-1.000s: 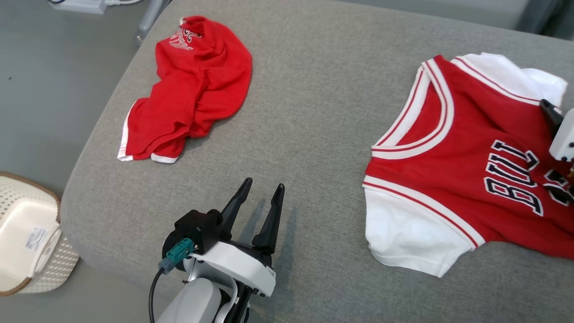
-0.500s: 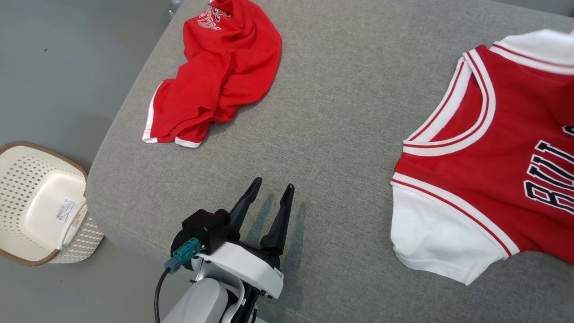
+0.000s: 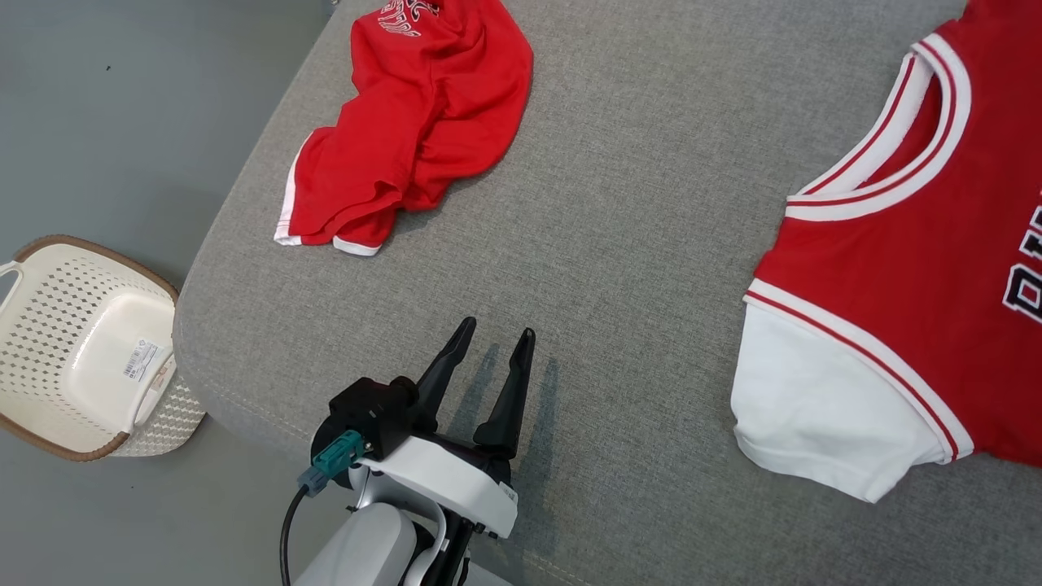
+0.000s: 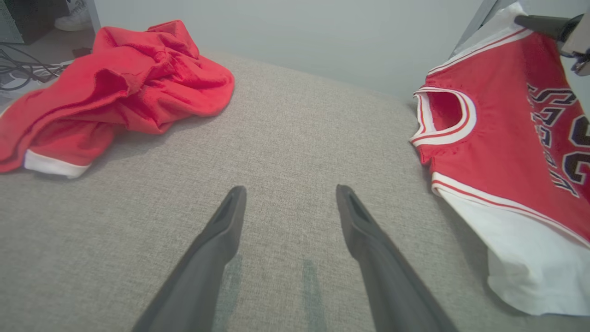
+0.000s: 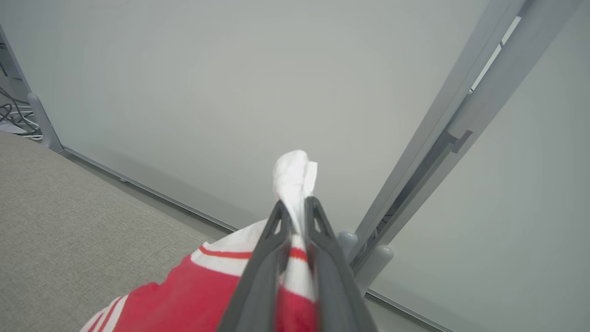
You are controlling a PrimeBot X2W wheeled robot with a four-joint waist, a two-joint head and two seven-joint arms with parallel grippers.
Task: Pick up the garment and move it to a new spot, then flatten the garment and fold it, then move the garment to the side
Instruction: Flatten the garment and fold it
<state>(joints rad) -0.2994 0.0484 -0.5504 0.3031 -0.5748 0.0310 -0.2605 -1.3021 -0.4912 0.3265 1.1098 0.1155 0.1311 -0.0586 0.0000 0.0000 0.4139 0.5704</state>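
The garment (image 3: 895, 244) is a red jersey with white sleeves and dark lettering, lying at the right of the grey cushion (image 3: 635, 203). My right gripper (image 5: 295, 203) is shut on a bunch of its white sleeve cloth (image 5: 292, 173), and the red body (image 5: 193, 295) hangs below the fingers. In the left wrist view the jersey (image 4: 498, 152) slopes up toward the right gripper (image 4: 553, 25) at the top right. My left gripper (image 3: 496, 330) stands open over bare cushion near the front edge, holding nothing (image 4: 290, 191).
A crumpled red shirt (image 3: 415, 130) lies at the cushion's far left corner (image 4: 115, 92). A white perforated basket (image 3: 49, 268) sits on the floor to the left. Grey metal frame legs (image 5: 461, 115) stand behind the cushion's far edge.
The head camera has swung, shifting the whole picture. The right gripper, earlier open above the jersey's lettering, has shut on its white sleeve and raised that side. The left gripper keeps its place.
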